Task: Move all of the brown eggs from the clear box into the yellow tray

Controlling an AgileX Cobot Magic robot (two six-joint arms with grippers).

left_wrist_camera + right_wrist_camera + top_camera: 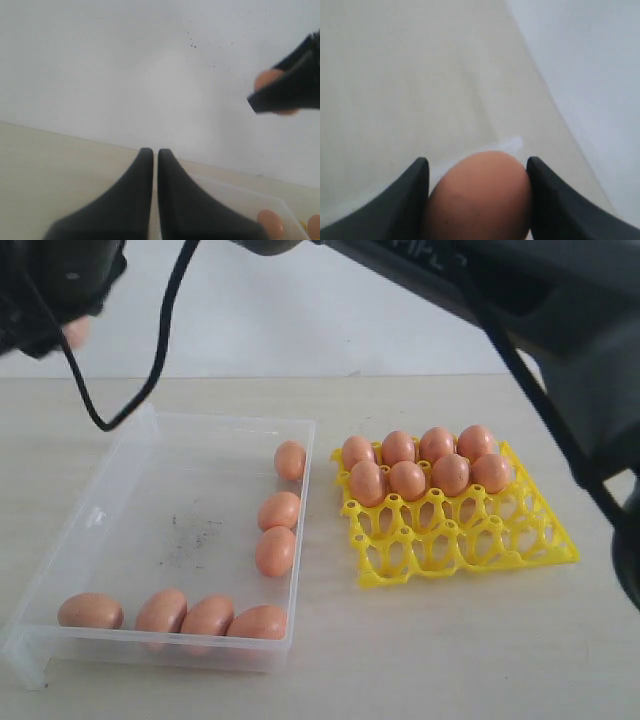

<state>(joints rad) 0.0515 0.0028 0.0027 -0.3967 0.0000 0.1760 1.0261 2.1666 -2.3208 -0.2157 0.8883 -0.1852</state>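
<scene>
The clear box (225, 420) lies on the left with several brown eggs inside: three along its right wall (279, 510) and a row at the front wall (185, 612). To its right, the yellow tray (460, 540) holds several eggs (407, 480) in its two back rows, and its front cups are open. My right gripper (477, 162) is shut on a brown egg (477, 200). In the exterior view it hangs high at the top left (60, 325), above the box's far corner, with a bit of egg (76, 333) showing. My left gripper (152, 151) is shut and holds nothing.
A black cable (150, 370) loops down over the box's far left corner. The right arm (520, 290) spans the top of the exterior view, above the tray. Pale tabletop surrounds the box and tray, with a white wall behind.
</scene>
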